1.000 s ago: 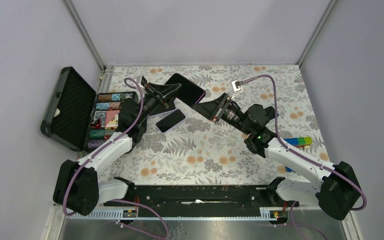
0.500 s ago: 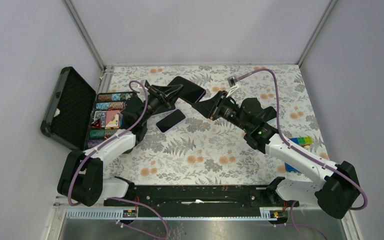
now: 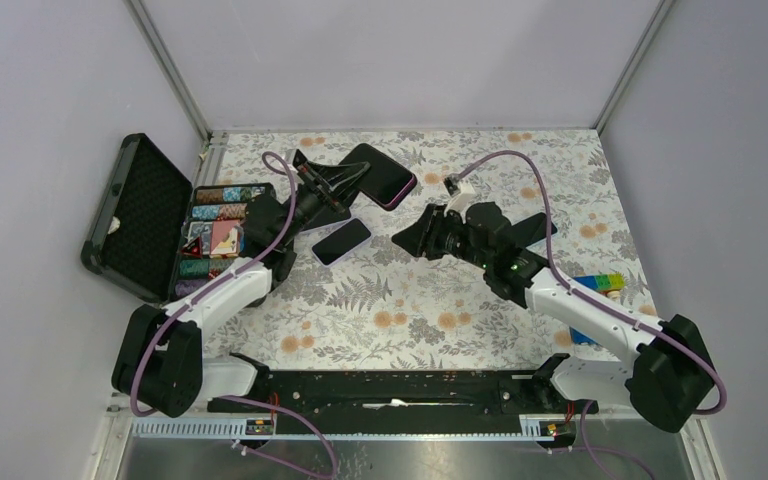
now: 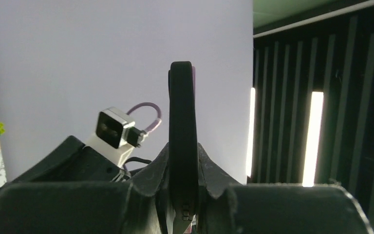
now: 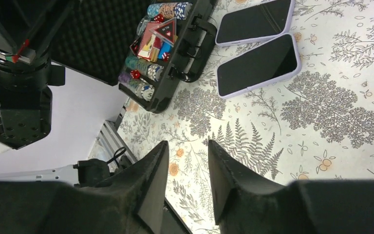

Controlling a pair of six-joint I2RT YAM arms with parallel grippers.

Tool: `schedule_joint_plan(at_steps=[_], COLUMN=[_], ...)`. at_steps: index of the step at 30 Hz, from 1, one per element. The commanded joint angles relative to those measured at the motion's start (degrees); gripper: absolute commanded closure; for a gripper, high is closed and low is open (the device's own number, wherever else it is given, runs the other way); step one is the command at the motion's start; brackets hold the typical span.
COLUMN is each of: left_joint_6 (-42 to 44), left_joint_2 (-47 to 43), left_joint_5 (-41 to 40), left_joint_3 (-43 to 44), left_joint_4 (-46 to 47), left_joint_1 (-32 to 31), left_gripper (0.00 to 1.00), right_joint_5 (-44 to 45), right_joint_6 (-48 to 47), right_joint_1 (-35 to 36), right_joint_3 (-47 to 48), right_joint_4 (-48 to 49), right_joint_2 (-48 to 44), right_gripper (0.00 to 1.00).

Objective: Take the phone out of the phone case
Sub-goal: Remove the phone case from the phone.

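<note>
My left gripper (image 3: 348, 181) is shut on the phone case (image 3: 382, 175), a dark slab with a purple rim, and holds it above the back of the table. In the left wrist view the case (image 4: 182, 107) stands edge-on between my fingertips (image 4: 182, 152). I cannot tell whether the phone is inside it. My right gripper (image 3: 407, 238) hangs open and empty to the right of the case, apart from it; the right wrist view shows only tablecloth between the fingers of this gripper (image 5: 187, 146). Two lilac-edged phones lie side by side on the cloth (image 5: 255, 20) (image 5: 259, 65); one shows from above (image 3: 341, 241).
An open black box of poker chips (image 3: 215, 235) stands at the left with its lid (image 3: 135, 215) folded out, also in the right wrist view (image 5: 168, 46). Coloured bricks (image 3: 600, 283) lie at the right. Walls close in the table on three sides.
My right gripper has let go of the case's corner, opened, and swung down and away toward the table. My left gripper keeps the case, which has barely moved.
</note>
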Motion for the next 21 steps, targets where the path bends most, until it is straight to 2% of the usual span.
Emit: schedule_joint_plan(at_steps=[1, 5, 8, 15, 17, 21], left_joint_6=[-3.04, -2.74, -2.07, 0.28, 1.13, 2.12], left_joint_2=[-2.37, -1.92, -1.39, -0.61, -0.61, -1.14], left_joint_5=[1.29, 1.08, 1.12, 1.45, 1.67, 1.32], left_joint_3=[3.00, 2.69, 2.88, 3.24, 3.17, 2.24], left_joint_4=[10.27, 10.88, 11.02, 10.95, 10.76, 10.50], left_joint_1=[-0.04, -0.04, -0.04, -0.04, -0.04, -0.04], left_gripper=[1.00, 1.00, 1.00, 1.00, 1.00, 1.00], right_joint_5=[-2.64, -4.42, -5.69, -10.14, -10.37, -6.41], right_joint_6=[1.71, 1.65, 2.06, 5.18, 6.91, 11.05], right_joint_1=[-0.80, -1.25, -1.47, -1.55, -1.54, -1.60], right_joint_3=[0.64, 0.89, -0.08, -2.92, -3.33, -5.71], right_joint_4=[3.60, 3.74, 5.08, 14.53, 17.38, 24.83], right_joint_2=[-5.30, -9.24, -11.90, -14.30, -13.94, -12.22], right_gripper=[0.54, 0.44, 0.32, 0.09, 0.05, 0.12])
